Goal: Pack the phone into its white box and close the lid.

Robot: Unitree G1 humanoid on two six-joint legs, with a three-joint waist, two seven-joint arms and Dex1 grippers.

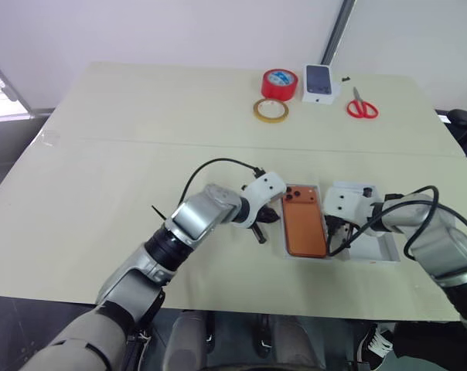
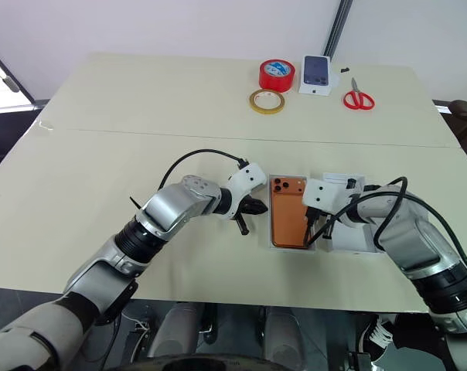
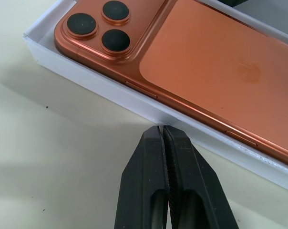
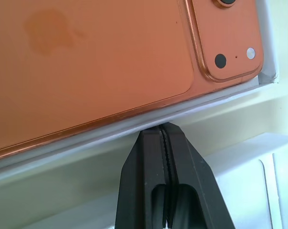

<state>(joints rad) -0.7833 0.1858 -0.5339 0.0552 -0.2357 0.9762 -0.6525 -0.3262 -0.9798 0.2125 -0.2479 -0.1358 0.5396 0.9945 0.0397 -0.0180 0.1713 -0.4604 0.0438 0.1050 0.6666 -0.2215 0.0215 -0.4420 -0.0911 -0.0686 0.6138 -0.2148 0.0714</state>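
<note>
You had the orange-copper smartphone [image 1: 306,222] lying camera-up in the shallow white tray [image 3: 134,102]; both grippers, left [image 3: 163,130] and right [image 4: 162,128], pressed together against its sides, empty. Next you needed the plain white lid [image 1: 376,247] beside it.

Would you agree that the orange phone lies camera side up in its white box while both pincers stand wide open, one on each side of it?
Not quite: both pincers are shut. The left wrist view shows the left pincer closed at the wall of the white box, and the right wrist view shows the right pincer closed too. The rest holds: the phone lies camera side up in the box.
</note>
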